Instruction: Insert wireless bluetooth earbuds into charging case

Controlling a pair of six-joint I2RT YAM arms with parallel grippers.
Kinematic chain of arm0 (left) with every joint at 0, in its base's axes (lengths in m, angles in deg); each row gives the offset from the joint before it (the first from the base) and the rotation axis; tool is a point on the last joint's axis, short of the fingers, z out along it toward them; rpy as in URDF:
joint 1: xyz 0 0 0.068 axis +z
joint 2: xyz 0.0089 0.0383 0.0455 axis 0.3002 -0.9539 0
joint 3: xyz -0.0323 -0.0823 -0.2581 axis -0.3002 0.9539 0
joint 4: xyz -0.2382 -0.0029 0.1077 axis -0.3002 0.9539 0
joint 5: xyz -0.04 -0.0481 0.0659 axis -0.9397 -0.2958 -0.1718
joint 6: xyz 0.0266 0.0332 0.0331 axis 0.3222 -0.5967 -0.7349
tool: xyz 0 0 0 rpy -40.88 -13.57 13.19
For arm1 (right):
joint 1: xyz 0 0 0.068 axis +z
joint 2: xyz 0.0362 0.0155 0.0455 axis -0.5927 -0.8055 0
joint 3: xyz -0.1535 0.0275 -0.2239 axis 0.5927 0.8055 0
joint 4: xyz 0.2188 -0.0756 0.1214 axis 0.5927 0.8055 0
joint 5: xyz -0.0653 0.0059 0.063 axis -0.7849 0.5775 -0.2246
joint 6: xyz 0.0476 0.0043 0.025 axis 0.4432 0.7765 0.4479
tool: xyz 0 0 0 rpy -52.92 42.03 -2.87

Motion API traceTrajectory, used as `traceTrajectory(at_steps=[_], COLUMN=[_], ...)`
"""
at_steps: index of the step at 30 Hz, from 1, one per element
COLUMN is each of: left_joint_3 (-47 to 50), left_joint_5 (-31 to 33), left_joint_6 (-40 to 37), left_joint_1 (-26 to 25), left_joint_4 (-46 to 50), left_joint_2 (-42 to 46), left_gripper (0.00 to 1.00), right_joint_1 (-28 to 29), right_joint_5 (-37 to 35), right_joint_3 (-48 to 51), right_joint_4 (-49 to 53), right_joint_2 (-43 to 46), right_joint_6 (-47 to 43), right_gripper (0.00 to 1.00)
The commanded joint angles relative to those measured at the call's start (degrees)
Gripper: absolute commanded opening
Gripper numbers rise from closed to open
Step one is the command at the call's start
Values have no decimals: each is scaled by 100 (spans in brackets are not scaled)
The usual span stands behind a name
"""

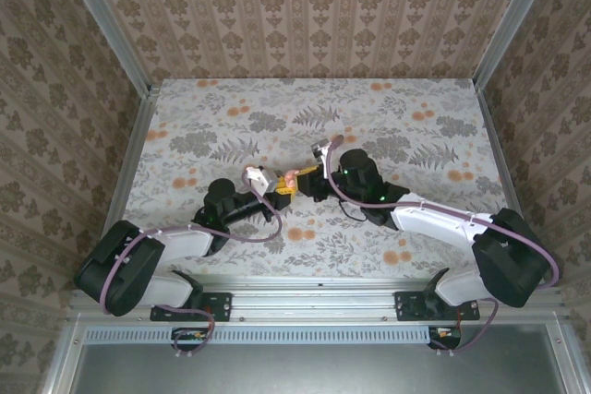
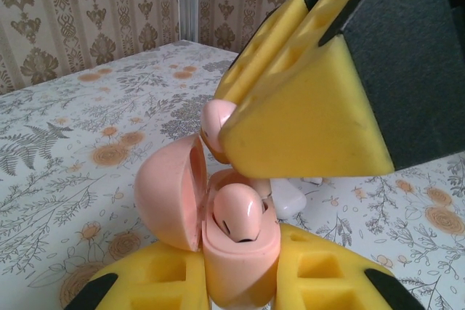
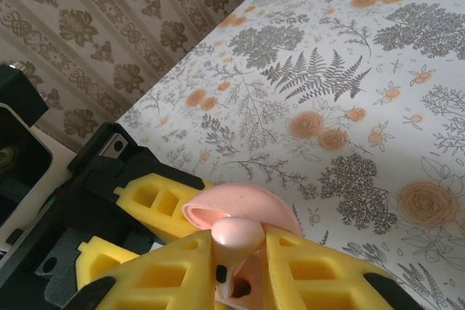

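The charging case (image 2: 236, 270) is pale pink, and my left gripper (image 2: 240, 281) is shut on its body. Its lid (image 2: 168, 194) hangs open to the left. One pink earbud (image 2: 238, 221) sits in a socket of the case. My right gripper (image 3: 236, 270) is shut on a second pink earbud (image 3: 237, 239), stem pointing down, just above the open case (image 3: 247, 212). In the left wrist view that earbud (image 2: 216, 123) shows at the tip of the right gripper's yellow fingers (image 2: 298, 114), above the case. In the top view the left gripper (image 1: 275, 189) and right gripper (image 1: 300, 176) meet mid-table.
A small white rounded shape shows just behind the case in the left wrist view. Patterned walls (image 1: 305, 6) close in the back and both sides. Open tabletop stretches behind and to either side of the grippers.
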Motion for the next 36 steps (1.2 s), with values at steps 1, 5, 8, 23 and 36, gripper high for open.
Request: traceTrajectory(at_steps=[1, 5, 8, 23, 36], left_joint_3=[-132, -121, -113, -103, -101], left_joint_5=[13, 22, 31, 24, 31], left_joint_6=[96, 97, 89, 111, 204], left_joint_1=[15, 16, 15, 11, 14], left_joint_4=[-383, -375, -359, -342, -362], left_joint_2=[89, 119, 151, 189, 195], left_gripper=[6, 6, 6, 6, 6], right_joint_1=[159, 206, 202, 216, 260], right_joint_5=[-410, -768, -982, -991, -937], right_joint_3=[-145, -53, 15, 94, 77], right_joint_4=[459, 469, 473, -24, -418], right_joint_2=[-36, 182, 224, 329, 279], right_joint_6=[-258, -252, -196, -6, 83], right_gripper=[21, 21, 21, 21, 21])
